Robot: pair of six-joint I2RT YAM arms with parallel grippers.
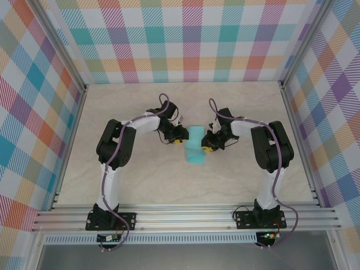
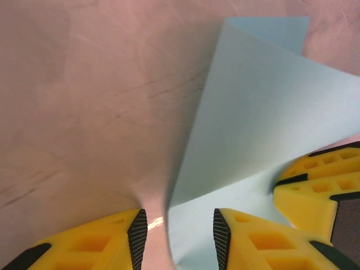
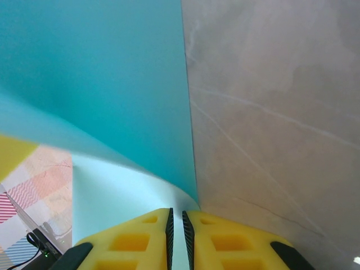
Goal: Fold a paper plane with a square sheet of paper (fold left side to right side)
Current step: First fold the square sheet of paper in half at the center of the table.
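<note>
square sheet of paper (image 1: 195, 147): between both grippers, one flap curling up | right gripper (image 3: 177, 228): jaws slightly open around its right edge, likely steadying it for the fold | left gripper (image 2: 177, 230): jaws part-open astride its raised left edge, not clamping

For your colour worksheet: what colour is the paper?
The paper sheet is turquoise-blue, best in right wrist view.

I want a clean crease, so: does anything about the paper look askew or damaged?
The sheet of paper is not flat: one side rises in a loose curve, straddled at its edge by the right gripper, and from above its near end looks slanted against the far end. No tear shows.
</note>
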